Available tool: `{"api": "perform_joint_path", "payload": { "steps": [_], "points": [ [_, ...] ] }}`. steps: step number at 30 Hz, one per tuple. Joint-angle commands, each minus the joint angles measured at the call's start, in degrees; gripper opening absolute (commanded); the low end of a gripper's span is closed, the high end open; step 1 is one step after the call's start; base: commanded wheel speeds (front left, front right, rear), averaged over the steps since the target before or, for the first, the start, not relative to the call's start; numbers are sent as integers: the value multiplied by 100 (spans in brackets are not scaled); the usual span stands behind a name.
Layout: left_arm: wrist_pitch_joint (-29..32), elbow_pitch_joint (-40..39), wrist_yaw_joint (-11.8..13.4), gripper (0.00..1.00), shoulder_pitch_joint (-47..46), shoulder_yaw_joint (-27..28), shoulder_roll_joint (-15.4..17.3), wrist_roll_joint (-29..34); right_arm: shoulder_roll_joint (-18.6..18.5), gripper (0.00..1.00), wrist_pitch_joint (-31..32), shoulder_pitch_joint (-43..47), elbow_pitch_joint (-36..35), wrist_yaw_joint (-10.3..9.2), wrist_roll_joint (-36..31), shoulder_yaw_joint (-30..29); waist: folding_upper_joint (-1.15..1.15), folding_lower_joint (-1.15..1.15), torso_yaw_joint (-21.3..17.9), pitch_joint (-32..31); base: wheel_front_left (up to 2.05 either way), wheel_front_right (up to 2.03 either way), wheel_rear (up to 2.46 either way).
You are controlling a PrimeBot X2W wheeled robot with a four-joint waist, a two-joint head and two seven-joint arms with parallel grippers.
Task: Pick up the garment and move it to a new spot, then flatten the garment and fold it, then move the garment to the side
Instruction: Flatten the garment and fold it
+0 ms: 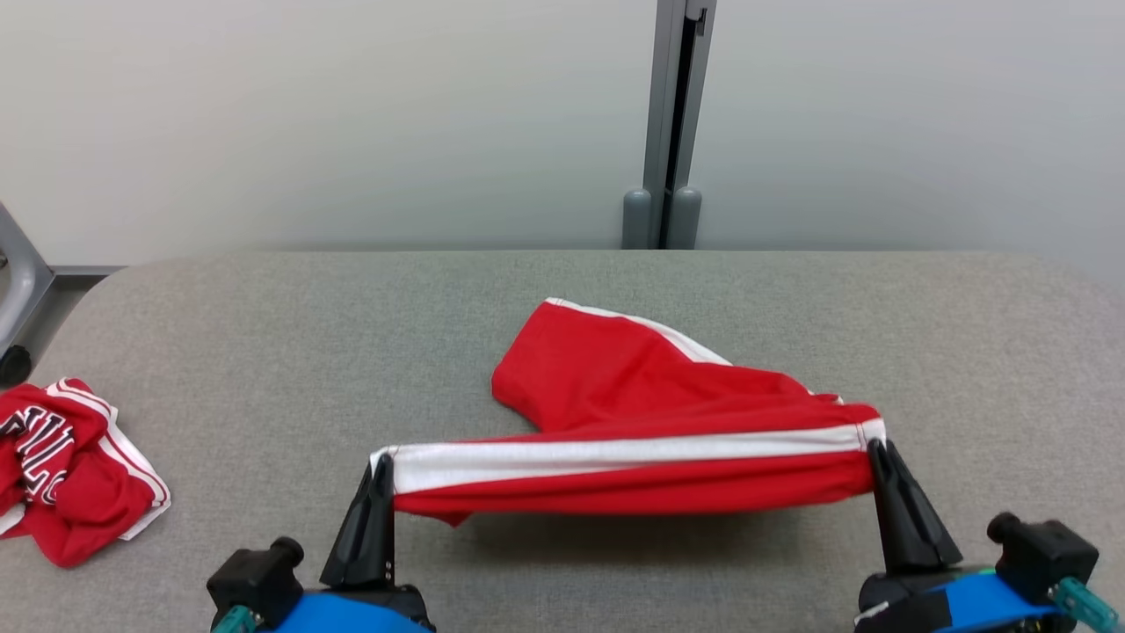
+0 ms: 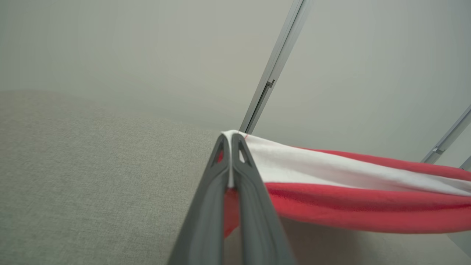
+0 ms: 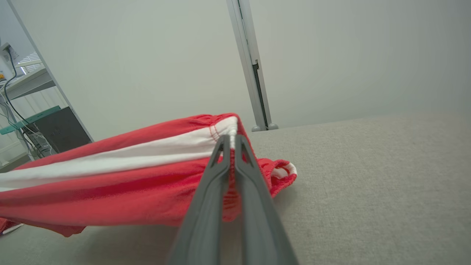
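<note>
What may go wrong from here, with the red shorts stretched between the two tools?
The left tool and right tool pinch only the very ends of the shorts, so an end might slip out. The far part lies bunched on the table and may crease when lowered.

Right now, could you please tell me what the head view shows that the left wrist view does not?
Head view, not left wrist: the right gripper shut on the red garment at its far end, and a crumpled jersey at the left of the table. Left wrist, not head: extra metal rails at its right edge. Shared: the left gripper shut on the garment's white stripe, the table, the grey post.
</note>
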Motion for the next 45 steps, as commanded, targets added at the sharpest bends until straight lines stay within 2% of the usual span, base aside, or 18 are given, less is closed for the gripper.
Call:
{"api": "perform_joint_path", "payload": {
  "steps": [1, 6, 10, 14, 19, 23, 30, 37, 44, 45],
  "points": [
    [-17, -69, 0, 0, 104, 5, 18, 56, 2, 0, -5, 162, -44, -1, 40, -25, 1, 1, -35, -64, 0, 0, 0],
    [-17, -259, 0, 0, 451, -67, 15, 167, 32, 0, -5, 573, -180, -1, 129, -62, 1, 1, -62, -147, 0, 0, 0],
    [-17, -298, -1, 0, 288, -163, 12, 260, 56, 0, -5, 595, -214, -1, 174, -160, 1, 1, -151, -35, 0, 0, 0],
    [-17, -42, -1, 0, -289, -425, 83, 294, 99, 0, -4, 265, -108, 0, 177, -191, 1, 1, -315, 198, 0, 0, 0],
    [-17, 527, -1, 0, -1431, -652, 288, 261, 176, 0, -5, -379, 116, 0, 192, -265, 1, 1, -598, 750, 0, 0, 0],
    [-18, 1108, -1, 0, -2387, -983, 578, 173, 206, 0, -4, -942, 320, 0, 179, -292, 1, 1, -814, 1205, 0, 0, 0],
    [15, 2062, -1, 0, -3819, -1717, 1036, -461, 207, 0, -5, -1706, 675, 0, 428, -82, 1, 1, -1064, 1857, 0, 0, 0],
    [117, 2659, -1, 0, -4665, -2464, 1403, -1023, 208, 0, -4, -2077, 890, 0, 648, 317, 1, 1, -1227, 2217, 0, 0, 0],
    [26, 3047, -1, 0, -4910, -2842, 1441, -1501, 206, 0, -4, -2239, 1073, 0, 636, 444, 1, 1, -1324, 2354, 0, 0, 0],
    [17, 3086, -1, 21, -4919, -2879, 1421, -1539, 205, 38, -5, -2242, 1111, 0, 624, 421, 1, 1, -1326, 2360, 0, 0, 0]
  ]
}}
